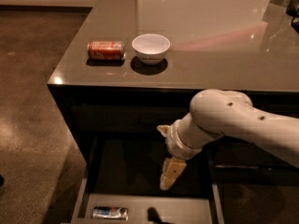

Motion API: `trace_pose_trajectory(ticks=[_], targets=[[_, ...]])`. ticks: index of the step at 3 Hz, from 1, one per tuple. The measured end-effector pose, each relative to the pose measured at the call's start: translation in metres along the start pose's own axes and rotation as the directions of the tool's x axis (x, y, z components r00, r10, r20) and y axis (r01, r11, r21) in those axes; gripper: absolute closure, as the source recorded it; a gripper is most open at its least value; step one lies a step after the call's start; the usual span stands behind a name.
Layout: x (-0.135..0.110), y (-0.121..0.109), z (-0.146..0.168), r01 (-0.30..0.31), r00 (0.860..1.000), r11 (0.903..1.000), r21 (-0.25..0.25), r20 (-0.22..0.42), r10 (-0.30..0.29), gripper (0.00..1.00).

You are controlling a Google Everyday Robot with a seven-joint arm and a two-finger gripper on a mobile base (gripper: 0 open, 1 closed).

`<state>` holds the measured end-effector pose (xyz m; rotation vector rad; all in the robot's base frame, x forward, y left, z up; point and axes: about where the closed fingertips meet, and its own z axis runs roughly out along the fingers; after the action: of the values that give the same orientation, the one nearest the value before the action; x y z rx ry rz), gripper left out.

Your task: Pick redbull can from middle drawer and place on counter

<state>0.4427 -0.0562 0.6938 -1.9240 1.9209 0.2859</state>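
The redbull can [110,213] lies on its side at the front left of the open middle drawer [187,211], on its pale grey floor. My gripper [169,172] hangs from the white arm [224,120] above the drawer. It points down, to the right of the can and higher than it, not touching it. The counter [215,36] is the glossy grey-brown top above the drawer.
An orange-red soda can [106,50] lies on its side near the counter's left front corner, with a white bowl [151,47] just right of it. A small dark shape [153,213] shows on the drawer floor right of the redbull can. Brown floor lies to the left.
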Motion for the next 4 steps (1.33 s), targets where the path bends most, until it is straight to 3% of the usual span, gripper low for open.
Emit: trace_pose_trajectory(ticks=[1,2,3,4], targets=[[-0.012,-0.001,0.074,0.036,0.997,0.9970,-0.068,0.064,-0.031,0.00],[-0.021,0.003,0.144,0.094,0.992,0.9937,-0.061,0.084,-0.089,0.00],[-0.034,0.021,0.201,0.168,0.978,0.9854,-0.027,0.127,-0.163,0.00],[-0.037,0.016,0.200,0.164,0.978,0.9864,-0.008,0.135,-0.161,0.00]])
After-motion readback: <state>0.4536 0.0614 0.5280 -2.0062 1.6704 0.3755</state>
